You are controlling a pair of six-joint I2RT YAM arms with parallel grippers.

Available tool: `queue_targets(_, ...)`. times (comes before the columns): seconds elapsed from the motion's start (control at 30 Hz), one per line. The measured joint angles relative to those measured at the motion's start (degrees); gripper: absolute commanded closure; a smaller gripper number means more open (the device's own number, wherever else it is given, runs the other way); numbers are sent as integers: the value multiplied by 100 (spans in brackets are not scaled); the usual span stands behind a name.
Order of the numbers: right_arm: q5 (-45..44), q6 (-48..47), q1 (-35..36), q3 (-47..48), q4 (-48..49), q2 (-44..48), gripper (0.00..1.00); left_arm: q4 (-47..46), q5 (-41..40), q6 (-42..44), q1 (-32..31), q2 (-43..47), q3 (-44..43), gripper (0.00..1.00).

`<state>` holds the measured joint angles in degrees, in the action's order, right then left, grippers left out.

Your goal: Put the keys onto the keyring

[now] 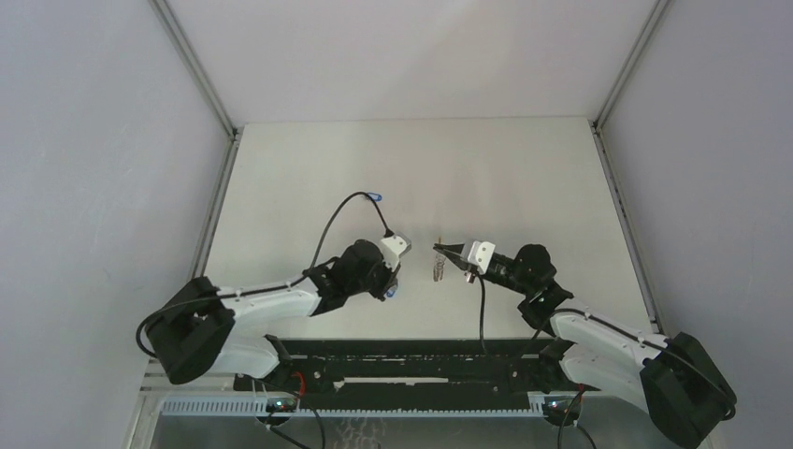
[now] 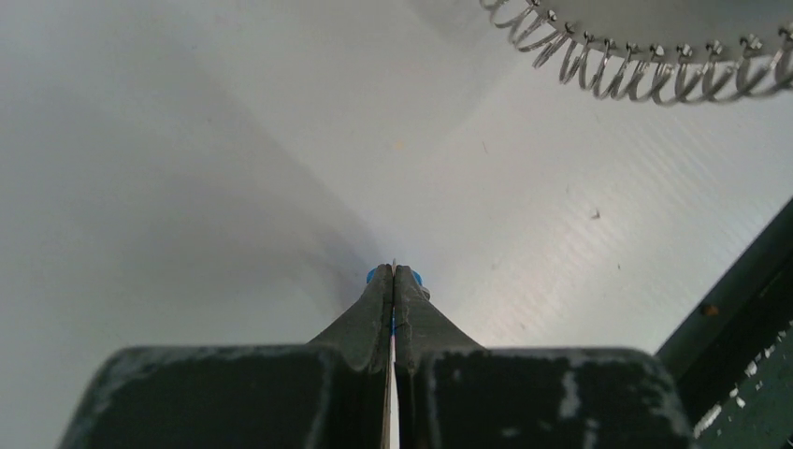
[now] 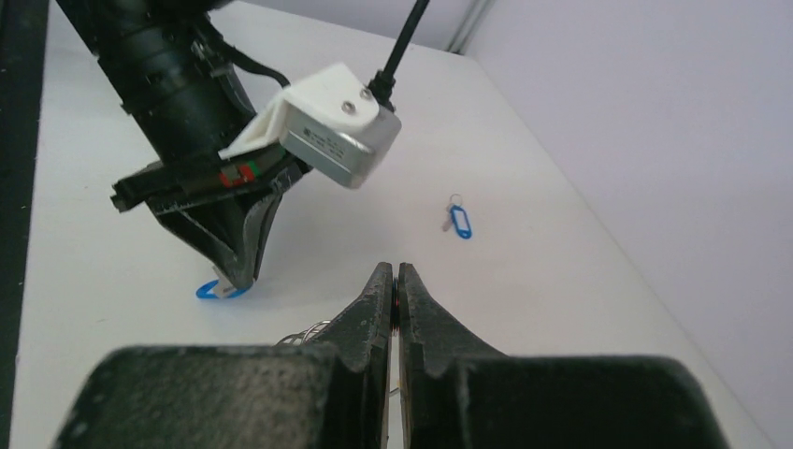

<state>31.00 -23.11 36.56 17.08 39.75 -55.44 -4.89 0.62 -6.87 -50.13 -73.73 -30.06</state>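
Pale grey walls box in a matte white table, and your work sits in the middle of it, between the two arms.

The keyring is a springy silver coil of thin wire loops bent into a wide hoop. It hangs upright, edge-on to the overhead camera, off the tip of your right gripper. Those fingers are pressed together, and by the look of the silver loops beside them, they are pinching the ring.

Your left gripper is clamped on the held key. Its glossy blue oblong tag pokes out either side of the fingertips, lying low near the table with its long axis roughly level. You cannot see the metal blade in any view.

The relation that matters is this: from the left fingertips, the coil lies ahead and off to the right, near but apart. The left arm is the one carrying the key, so I judge it must bring the key's small loop to a free end of the wire while the right arm steadies the hoop.

The loose key, with the same blue tag and a small silver ring, lies flat on the table well apart, farther from the arms and nearer the left arm's side.
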Motion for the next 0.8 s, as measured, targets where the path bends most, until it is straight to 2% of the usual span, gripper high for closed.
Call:
queue_targets(0.3,-501,0,0,-205,343,216,100,-579,-267,35,0,-1178,-658,100)
queue_targets(0.63,-933,-4,-4,-354,466,479,100,-2013,-852,-341,-2,-2142,-876,99)
queue_targets(0.8,-1029,-2,-9,-356,466,529,100,-2564,-1117,-551,-46,-2505,-879,77)
